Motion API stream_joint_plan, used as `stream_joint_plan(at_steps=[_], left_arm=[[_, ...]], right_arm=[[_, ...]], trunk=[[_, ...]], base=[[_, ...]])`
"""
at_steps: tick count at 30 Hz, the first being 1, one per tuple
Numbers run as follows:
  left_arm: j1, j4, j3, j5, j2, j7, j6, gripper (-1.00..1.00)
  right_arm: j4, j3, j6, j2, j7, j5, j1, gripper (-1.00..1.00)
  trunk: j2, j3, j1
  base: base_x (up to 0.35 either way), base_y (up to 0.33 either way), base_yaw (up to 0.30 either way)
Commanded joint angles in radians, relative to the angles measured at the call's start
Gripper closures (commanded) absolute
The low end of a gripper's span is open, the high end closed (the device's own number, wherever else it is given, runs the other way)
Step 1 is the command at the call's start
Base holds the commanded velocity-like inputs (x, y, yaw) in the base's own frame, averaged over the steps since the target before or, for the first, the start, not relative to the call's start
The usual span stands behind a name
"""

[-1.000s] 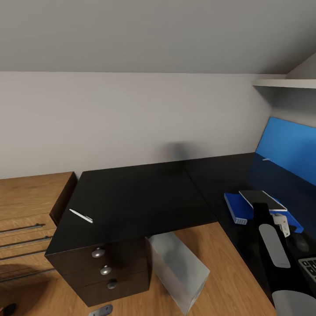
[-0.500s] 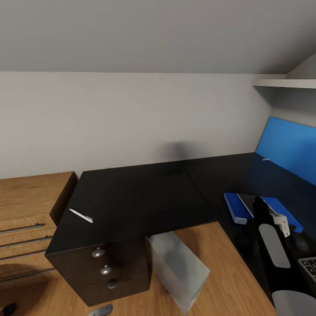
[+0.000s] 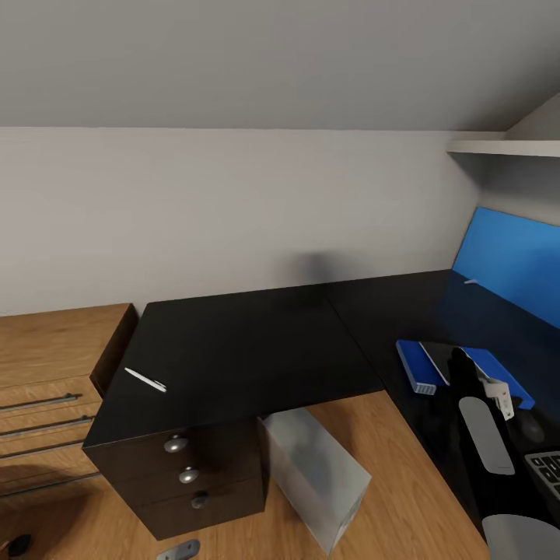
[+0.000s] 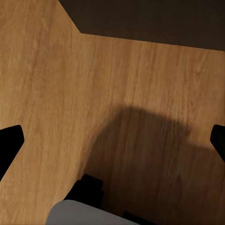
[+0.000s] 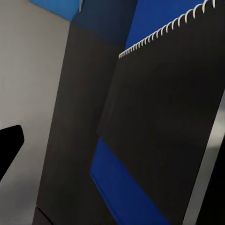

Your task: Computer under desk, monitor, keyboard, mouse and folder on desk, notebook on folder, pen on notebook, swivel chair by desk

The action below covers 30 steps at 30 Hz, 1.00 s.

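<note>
Since a second ago the notebook (image 3: 445,359), then held tilted above the folder (image 3: 424,369), lies flat on it, its dark cover with white spiral binding overlapping the blue; the camera has also shifted slightly. Both sit on the right wing of the black desk (image 3: 241,350), the folder's long axis running from the desk's front edge toward the blue monitor (image 3: 513,260) that stands at the back of that wing. Beside the notebook the right arm (image 3: 481,412) reaches over the desk; the right gripper (image 5: 112,154) is spread wide, one black fingertip (image 5: 8,140) showing in the right wrist view well clear of the notebook cover (image 5: 168,131). Just past the arm, at the desk's near right end, a corner of the keyboard (image 3: 547,471) shows. On the desk's left wing, near its front left corner, the white pen (image 3: 145,379) lies alone, its length slanting across that corner. Three drawers with round silver knobs (image 3: 176,444) hang below that corner, and the light-grey computer (image 3: 315,478) stands on the wooden floor (image 3: 404,482) under the desk, just beside the drawers. A wooden chest (image 3: 47,389) with bar handles stands against the desk's left end. Over bare wooden floor, the left gripper (image 4: 112,140) is also spread wide, its black fingertips (image 4: 9,140) at the opposite edges of the left wrist view
</note>
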Motion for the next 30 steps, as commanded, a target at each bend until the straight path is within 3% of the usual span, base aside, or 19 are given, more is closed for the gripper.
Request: stream_joint_plan(at_steps=[1, 21, 30], left_arm=[[-0.001, -0.002, -0.008, 0.010, 0.001, 0.007, -0.003, -1.00], [-0.001, -0.002, -0.006, 0.015, 0.004, 0.008, -0.006, -1.00], [-0.001, -0.002, -0.005, 0.016, 0.004, 0.008, -0.006, -1.00]], right_arm=[[-0.001, 0.001, -0.007, 0.000, -0.002, -0.010, 0.000, -1.00], [-0.002, 0.001, -0.007, 0.000, -0.002, -0.010, 0.000, -1.00], [-0.043, 0.005, 0.007, -0.001, -0.002, -0.012, 0.000, -1.00]], trunk=[[-0.001, -0.001, 0.000], [-0.001, -0.001, 0.000], [0.062, 0.027, -0.035]], base=[[0.000, 0.000, 0.000], [-0.038, 0.000, 0.000], [0.000, 0.000, 0.000]])
